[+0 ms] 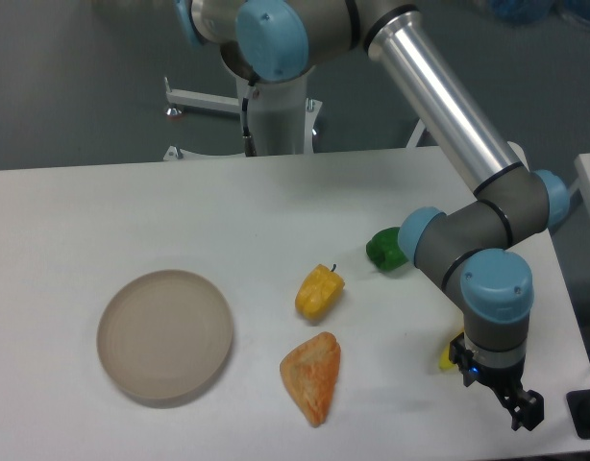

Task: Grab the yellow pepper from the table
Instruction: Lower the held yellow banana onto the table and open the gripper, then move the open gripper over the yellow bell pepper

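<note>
Camera view: the only view, looking down across the white desk [132, 211] with the arm reaching in from the top.
Pepper: the yellow pepper [319, 291] lies on its side near the middle of the desk, dark stem pointing up and right, with nothing touching it.
Hand: the hand [519, 408] hangs low at the desk's right front corner, well apart from the pepper; its dark fingers are small and end-on here, so I cannot tell how far they are parted, and nothing shows between them.
Progress: the pick looks not yet begun (the pepper rests free on the desk); left, by my reading, are the reach across to it, the closing and the lift.
Plate: a shallow round tan plate [112, 312] sits at the left, with nothing in it.
Neighbours: an orange wedge [312, 376] lies just in front of the pepper, a green pepper [384, 249] to its right beside the arm's wrist, and a yellow scrap [448, 359] peeks out behind the wrist (too hidden to name).
</note>
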Motion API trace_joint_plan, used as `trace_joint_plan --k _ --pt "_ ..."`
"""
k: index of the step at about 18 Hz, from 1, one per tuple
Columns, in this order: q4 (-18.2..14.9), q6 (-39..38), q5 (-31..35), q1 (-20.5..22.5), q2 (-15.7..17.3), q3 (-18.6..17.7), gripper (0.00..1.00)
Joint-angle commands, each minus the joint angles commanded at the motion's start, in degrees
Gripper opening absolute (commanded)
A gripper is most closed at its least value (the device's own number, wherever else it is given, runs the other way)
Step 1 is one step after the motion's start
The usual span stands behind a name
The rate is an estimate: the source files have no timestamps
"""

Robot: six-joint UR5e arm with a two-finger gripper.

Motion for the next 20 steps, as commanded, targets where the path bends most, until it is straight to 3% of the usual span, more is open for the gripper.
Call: trace_joint_plan --k 5,7,11,15,20 --pt "-0.09 -0.17 -0.09 -0.09 0.61 -0.09 1.0" --pt "-0.18 -0.62 -0.17 -0.18 2.1 -1.92 1.0" --pt "-0.35 -1.14 -0.26 -0.18 7.54 -9.38 1.0" --pt "-1.22 -7.45 -0.87 -0.35 15.1 -18.43 1.0" --pt "-2.46 -18.53 -8.6 -0.62 23.45 -29.33 1.0"
